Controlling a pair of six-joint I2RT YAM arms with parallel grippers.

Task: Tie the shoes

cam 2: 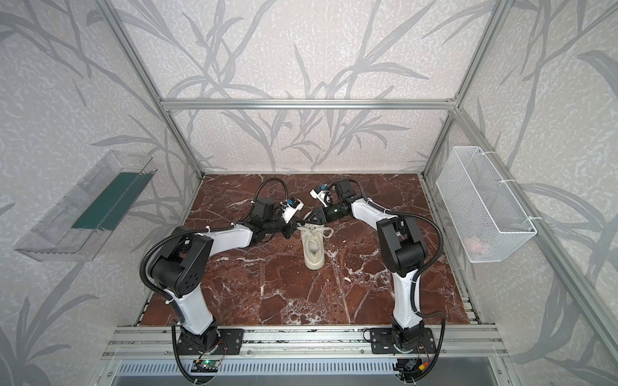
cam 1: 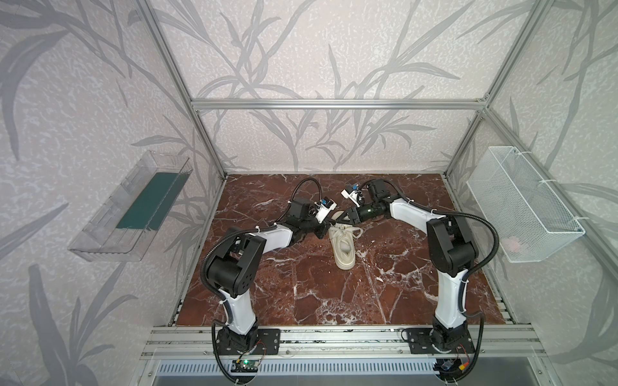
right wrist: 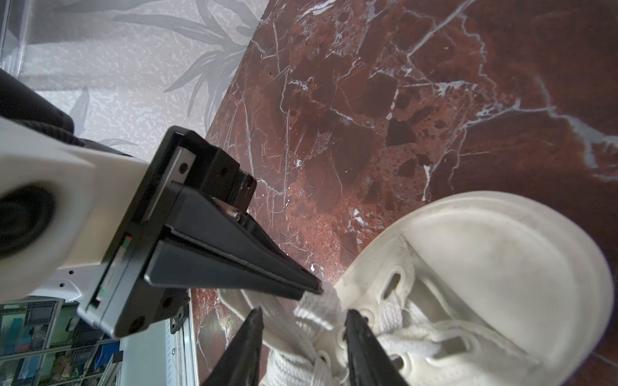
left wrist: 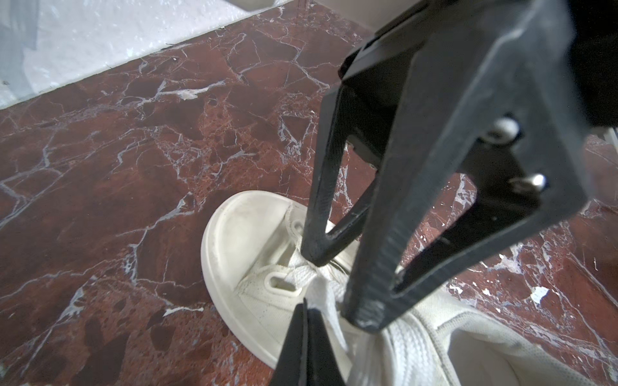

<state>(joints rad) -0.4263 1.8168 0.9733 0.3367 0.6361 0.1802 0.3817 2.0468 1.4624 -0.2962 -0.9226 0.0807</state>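
Observation:
The cream shoe (cam 1: 342, 249) (cam 2: 314, 249) lies on the red marble tabletop (cam 1: 334, 297), toe towards the back wall. Both grippers meet over its laced front. In the left wrist view my left gripper (left wrist: 305, 304) is shut on a flat cream lace (left wrist: 322, 297) pulled up from the eyelets beside the toe cap (left wrist: 240, 234). In the right wrist view my right gripper (right wrist: 304, 312) is open, its fingertips (right wrist: 351, 314) either side of that lace (right wrist: 316, 309). The left gripper (right wrist: 316, 289) pinches the lace just above them. A lace loop (cam 1: 357, 232) hangs off the shoe's right side.
A clear plastic bin (cam 1: 133, 207) with a green floor hangs on the left wall. A white wire basket (cam 1: 525, 204) hangs on the right wall. Aluminium frame posts stand at the table's corners, and a rail (cam 1: 334, 337) runs along the front edge.

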